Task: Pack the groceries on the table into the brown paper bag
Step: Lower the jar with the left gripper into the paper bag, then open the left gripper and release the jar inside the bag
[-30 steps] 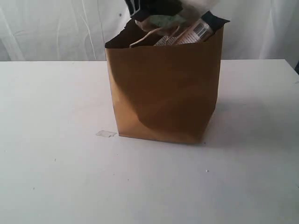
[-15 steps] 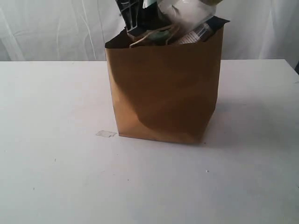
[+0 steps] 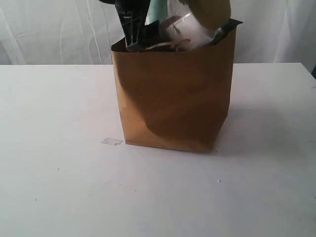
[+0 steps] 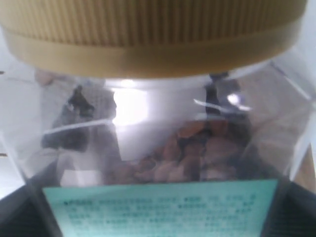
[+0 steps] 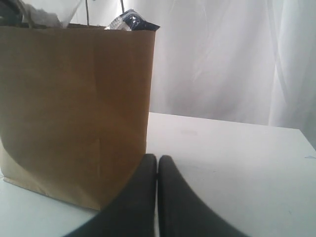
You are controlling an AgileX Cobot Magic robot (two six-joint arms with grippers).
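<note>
My left gripper (image 3: 140,27) held the jar (image 4: 158,138) at the mouth of the bag (image 3: 173,98); hard, smooth walls, likely slippery and fairly heavy, best gripped below the lid (image 4: 158,39); right gripper (image 5: 158,197) closed, empty.

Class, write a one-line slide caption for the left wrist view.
Yellow-lidded clear jar close up: ribbed lid, brown contents, pale green label.
</note>
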